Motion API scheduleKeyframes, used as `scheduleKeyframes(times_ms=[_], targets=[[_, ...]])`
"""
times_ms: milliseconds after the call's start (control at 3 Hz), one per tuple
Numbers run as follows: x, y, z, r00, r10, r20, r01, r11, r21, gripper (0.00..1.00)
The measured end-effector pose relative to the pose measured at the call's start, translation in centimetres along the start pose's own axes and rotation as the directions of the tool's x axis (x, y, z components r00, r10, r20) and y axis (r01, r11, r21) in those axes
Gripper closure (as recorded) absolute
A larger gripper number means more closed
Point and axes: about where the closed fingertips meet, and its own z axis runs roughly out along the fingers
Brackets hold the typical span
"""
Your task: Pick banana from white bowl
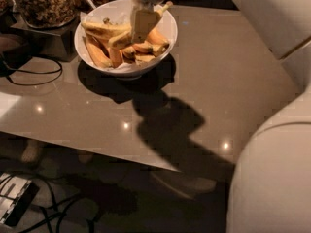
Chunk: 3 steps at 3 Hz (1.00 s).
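Note:
The white bowl [168,33] stands near the back edge of the brown table and holds several bananas. My gripper [142,30] reaches down into the bowl from the top edge of the camera view. Its pale front finger [143,22] covers the middle of the banana [119,39]. This is a long yellow banana lying aslant, its brown tip raised over the bowl's right rim. The gripper is shut on this banana. Shorter orange-tinged bananas [97,55] lie beneath and to the left.
A glass jar of brown nuts [46,4] stands on a dark box left of the bowl. A black cable [34,74] loops on the table [218,81]. My white arm [277,169] fills the right side. The table's front edge runs across the lower middle; cables and a device [14,203] lie on the floor.

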Motion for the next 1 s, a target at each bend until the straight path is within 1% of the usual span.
scheduleKeyframes(times_ms=[333, 667, 1000], targets=[[-0.9, 1.6, -1.8, 0.997, -0.010, 0.075, 0.010, 0.9999, 0.002, 1.00], [-1.6, 3.2, -4.1, 0.992, -0.034, 0.126, 0.031, 0.9992, 0.026, 1.00], [-1.6, 3.3, -4.2, 0.991, -0.034, 0.127, 0.030, 0.9992, 0.027, 1.00]])
